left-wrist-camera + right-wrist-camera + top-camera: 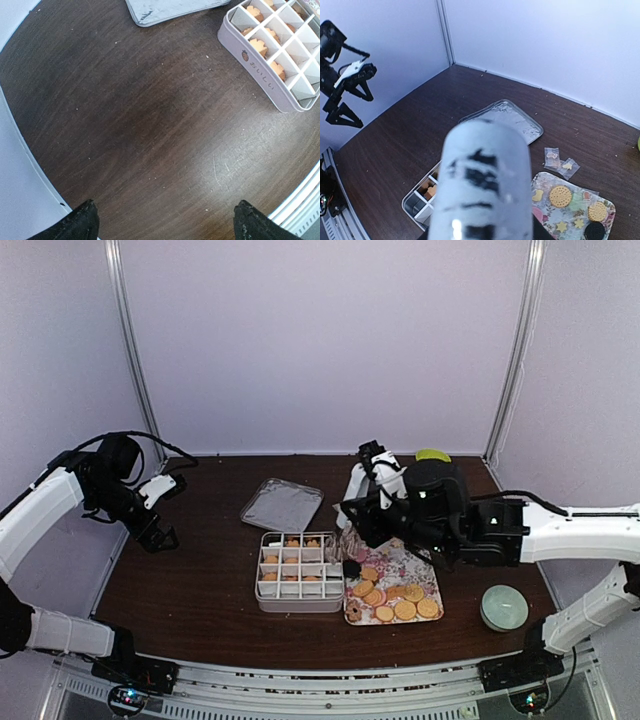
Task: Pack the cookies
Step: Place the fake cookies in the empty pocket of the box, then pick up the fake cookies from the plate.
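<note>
The dark table (190, 610) fills the lower half of the top view. At its left, the left gripper (160, 535) hangs over bare wood, fingers spread wide, holding nothing. The right gripper (358, 512) sits at centre above the floral tray (420, 570). A blurred white shape (485, 185) hides its fingers, so its grip cannot be told. The cookies (404, 609) lie on the tray's lower part and in the divided box (298, 605) just left.
</note>
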Action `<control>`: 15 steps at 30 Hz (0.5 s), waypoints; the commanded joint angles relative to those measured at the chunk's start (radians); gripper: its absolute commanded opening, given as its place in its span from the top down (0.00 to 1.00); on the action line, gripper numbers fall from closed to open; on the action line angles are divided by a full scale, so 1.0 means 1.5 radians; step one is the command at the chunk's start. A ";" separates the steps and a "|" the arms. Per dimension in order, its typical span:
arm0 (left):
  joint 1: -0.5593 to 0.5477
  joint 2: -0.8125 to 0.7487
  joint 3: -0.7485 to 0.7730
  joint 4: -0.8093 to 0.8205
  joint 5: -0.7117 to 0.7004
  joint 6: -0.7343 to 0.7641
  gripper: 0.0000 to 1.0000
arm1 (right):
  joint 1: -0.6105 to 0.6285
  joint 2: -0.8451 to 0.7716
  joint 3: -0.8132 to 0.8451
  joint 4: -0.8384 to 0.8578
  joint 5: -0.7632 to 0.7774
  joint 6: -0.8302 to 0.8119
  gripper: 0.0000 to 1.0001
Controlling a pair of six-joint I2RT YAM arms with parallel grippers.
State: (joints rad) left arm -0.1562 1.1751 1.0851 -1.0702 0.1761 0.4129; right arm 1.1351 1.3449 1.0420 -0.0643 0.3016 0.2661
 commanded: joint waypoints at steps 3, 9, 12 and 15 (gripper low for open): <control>0.006 -0.002 0.022 0.005 0.008 -0.001 0.04 | -0.022 -0.101 -0.084 -0.010 0.060 0.022 0.63; 0.006 0.002 0.027 0.002 0.020 -0.011 0.05 | -0.055 -0.133 -0.156 0.012 0.062 0.037 0.63; 0.006 0.001 0.027 -0.001 0.017 -0.011 0.05 | -0.063 -0.119 -0.162 0.037 0.056 0.037 0.63; 0.006 -0.002 0.027 -0.005 0.014 -0.010 0.06 | -0.068 -0.095 -0.157 0.061 0.048 0.036 0.64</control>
State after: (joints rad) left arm -0.1558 1.1778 1.0924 -1.0721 0.1860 0.4049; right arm 1.0412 1.1748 0.7933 -0.0628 0.3649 0.3107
